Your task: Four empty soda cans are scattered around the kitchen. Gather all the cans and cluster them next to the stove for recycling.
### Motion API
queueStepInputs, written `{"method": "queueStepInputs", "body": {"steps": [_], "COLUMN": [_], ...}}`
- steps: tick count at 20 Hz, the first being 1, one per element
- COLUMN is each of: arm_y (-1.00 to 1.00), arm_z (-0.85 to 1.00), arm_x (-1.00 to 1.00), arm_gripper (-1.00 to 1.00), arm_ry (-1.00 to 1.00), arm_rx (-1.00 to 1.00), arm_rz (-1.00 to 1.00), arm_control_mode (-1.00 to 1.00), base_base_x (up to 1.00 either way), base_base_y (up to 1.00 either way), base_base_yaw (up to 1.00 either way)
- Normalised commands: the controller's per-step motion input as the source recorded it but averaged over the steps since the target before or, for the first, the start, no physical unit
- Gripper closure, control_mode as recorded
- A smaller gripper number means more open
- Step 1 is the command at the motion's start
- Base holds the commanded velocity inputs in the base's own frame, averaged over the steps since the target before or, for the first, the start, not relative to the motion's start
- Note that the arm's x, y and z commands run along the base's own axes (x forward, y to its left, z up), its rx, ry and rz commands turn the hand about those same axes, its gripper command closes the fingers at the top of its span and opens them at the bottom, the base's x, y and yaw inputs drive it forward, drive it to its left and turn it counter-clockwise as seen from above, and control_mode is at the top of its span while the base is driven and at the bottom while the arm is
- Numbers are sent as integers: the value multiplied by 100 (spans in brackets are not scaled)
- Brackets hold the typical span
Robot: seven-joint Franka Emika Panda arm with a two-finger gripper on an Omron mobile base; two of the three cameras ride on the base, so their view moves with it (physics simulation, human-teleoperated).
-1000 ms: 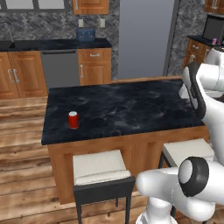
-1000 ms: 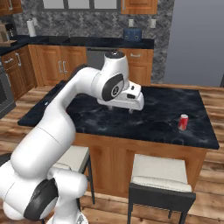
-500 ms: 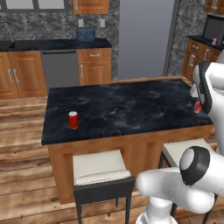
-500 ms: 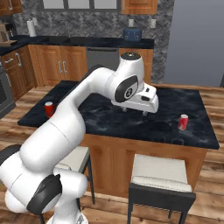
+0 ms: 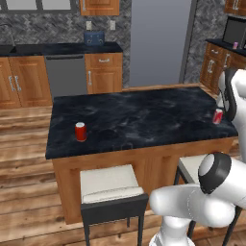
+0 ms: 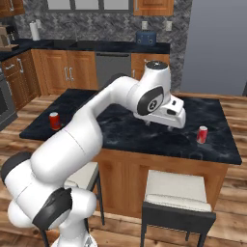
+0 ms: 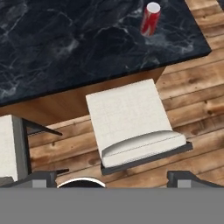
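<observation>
A red-and-white soda can (image 6: 202,134) stands upright near the right end of the black island counter (image 6: 120,130); it also shows as the can (image 5: 218,116) and the can (image 7: 150,18). My gripper (image 6: 172,120) hangs above the counter just left of it, apart from it. In the hand view my gripper (image 7: 113,178) is open and holds nothing. A plain red can (image 5: 80,131) stands at the island's left end, seen too as the can (image 6: 54,120). A small pink can (image 5: 235,44) sits on the far right counter. A grey appliance front (image 6: 4,101) may be the stove; I cannot tell.
Two white-cushioned stools stand at the island's near side: one stool (image 5: 108,185) and another (image 6: 176,193). A grey fridge (image 5: 158,43), a dishwasher (image 5: 65,74) and a blue toaster (image 5: 94,37) line the back wall. A microwave (image 5: 235,31) stands at the right.
My arm has swung to the right over the island, bringing the open hand close to the red-and-white can. The cans have not moved.
</observation>
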Motion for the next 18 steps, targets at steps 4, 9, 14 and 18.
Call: {"method": "queueStepInputs", "body": {"steps": [4, 9, 14, 18], "arm_y": [-24, -24, -23, -16], "arm_z": [-18, -11, -10, -4], "arm_x": [4, 14, 15, 21], "arm_gripper": [-100, -100, -100, -100], "arm_ry": [-3, -1, 0, 0], "arm_rx": [0, 0, 0, 0], "arm_rz": [-5, -5, -5, -6], "arm_control_mode": [-100, -100, -100, -100], "base_base_x": [0, 0, 0, 0], "base_base_y": [0, 0, 0, 0], "base_base_yaw": [0, 0, 0, 0]}}
